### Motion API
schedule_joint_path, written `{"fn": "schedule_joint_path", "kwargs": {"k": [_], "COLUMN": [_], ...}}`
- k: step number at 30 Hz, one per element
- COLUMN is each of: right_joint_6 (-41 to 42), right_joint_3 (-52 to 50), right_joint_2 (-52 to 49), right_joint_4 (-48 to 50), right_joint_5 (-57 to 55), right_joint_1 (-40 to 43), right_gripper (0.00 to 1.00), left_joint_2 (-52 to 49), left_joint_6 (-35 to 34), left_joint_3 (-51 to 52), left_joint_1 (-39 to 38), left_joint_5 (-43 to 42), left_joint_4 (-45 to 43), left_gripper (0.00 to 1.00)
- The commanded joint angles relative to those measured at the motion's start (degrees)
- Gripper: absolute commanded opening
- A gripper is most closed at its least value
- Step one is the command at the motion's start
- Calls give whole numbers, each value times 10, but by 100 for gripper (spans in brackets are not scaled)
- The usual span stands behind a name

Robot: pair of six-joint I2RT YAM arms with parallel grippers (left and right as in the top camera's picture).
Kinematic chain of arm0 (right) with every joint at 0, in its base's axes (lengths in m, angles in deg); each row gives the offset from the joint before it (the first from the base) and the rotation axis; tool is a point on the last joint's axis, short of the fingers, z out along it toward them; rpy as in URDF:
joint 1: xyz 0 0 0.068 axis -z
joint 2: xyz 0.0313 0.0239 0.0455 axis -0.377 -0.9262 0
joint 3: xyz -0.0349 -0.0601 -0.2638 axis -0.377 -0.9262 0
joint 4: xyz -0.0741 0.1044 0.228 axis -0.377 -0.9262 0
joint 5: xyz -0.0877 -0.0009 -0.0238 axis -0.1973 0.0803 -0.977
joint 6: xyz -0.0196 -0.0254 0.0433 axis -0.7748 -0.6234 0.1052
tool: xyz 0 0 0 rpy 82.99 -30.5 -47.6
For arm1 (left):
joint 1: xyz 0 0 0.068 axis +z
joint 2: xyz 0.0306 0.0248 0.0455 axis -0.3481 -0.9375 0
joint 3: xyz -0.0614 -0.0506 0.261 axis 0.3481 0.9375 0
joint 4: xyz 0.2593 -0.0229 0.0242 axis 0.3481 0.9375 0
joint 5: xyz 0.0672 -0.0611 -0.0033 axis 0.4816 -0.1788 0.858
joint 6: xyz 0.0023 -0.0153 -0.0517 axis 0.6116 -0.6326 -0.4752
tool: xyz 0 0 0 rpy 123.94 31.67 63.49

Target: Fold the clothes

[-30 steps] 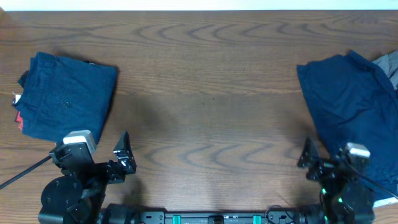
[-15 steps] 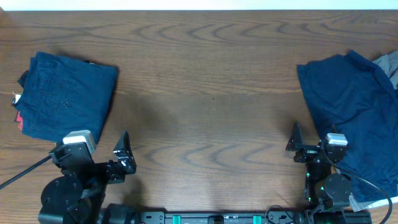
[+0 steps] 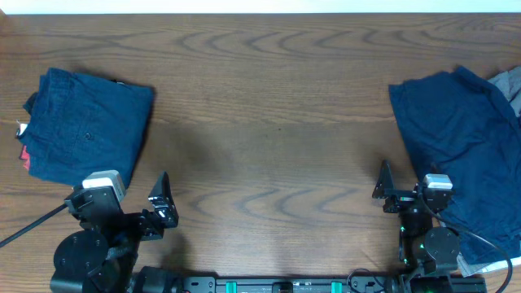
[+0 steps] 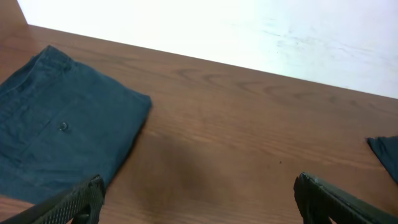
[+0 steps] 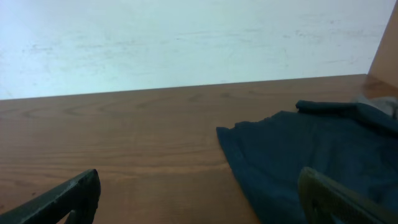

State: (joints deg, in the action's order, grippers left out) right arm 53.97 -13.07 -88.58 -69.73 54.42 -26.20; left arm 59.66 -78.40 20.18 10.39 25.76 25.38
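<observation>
Left gripper (image 3: pixel 161 198) is raised at the near edge of the worktop (image 3: pixel 269 106), fingers spread wide, nothing between them. Right gripper (image 3: pixel 384 189) is the same: wide open, empty, hovering just beside the rumpled navy garment (image 3: pixel 460 134) sprawled at the right end. Over on the far left lies the folded navy garment (image 3: pixel 89 126), button pocket up, clear of both grippers. A grey scrap (image 3: pixel 509 81) peeks in at the right edge, possibly more cloth.

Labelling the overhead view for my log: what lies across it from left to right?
folded navy garment → left gripper → right gripper → rumpled navy garment
</observation>
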Motion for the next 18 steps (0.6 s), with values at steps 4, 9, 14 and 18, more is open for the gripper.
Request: {"fn": "schedule_joint_path", "kwargs": {"k": [4, 9, 14, 18], "right_joint_6": [-8, -8, -8, -8], "right_joint_3": [-3, -3, -3, -3], "right_joint_2": [4, 4, 4, 4], "right_joint_4": [0, 0, 0, 0], "right_joint_5": [4, 4, 4, 4], "right_joint_1": [7, 7, 7, 7], "right_gripper": [99, 99, 99, 99], "left_joint_2": [2, 2, 2, 14], "left_joint_6": [-3, -3, -3, -3], "left_joint_3": [1, 1, 2, 17], "left_joint_1": [-2, -2, -2, 17], "left_joint_5": [7, 7, 7, 7], "left_joint_4": [-1, -1, -1, 3], "left_gripper": [98, 98, 98, 98]}}
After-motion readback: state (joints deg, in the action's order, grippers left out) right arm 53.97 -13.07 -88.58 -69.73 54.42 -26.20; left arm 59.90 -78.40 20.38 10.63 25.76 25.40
